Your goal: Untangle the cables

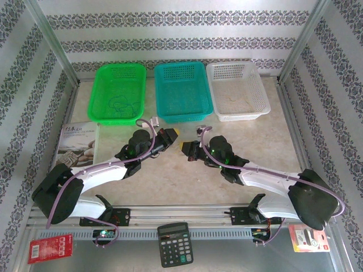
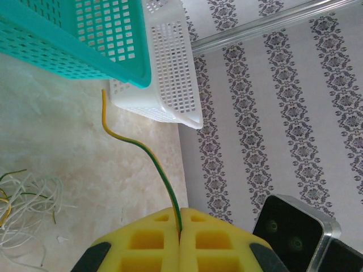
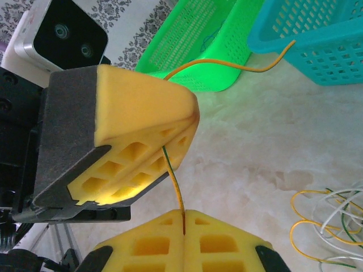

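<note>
Pinching one yellow-green strand (image 3: 174, 184), your left gripper (image 2: 180, 224) and right gripper (image 3: 184, 218) are both clenched on it, close together. The clump of cables (image 3: 329, 221) lies on the table (image 3: 255, 141) nearby. Lift slowly and watch that no loop drags along. Print on the book (image 1: 76, 144) is too small to read.

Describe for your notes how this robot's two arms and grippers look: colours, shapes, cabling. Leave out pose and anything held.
The left arm and right arm have white shells with black joint housings, and a thick purple cord runs along each. The left gripper and right gripper have chunky yellow wedge-shaped fingers moulded with square hollow cells; one finger's outer face is dark grey.
</note>
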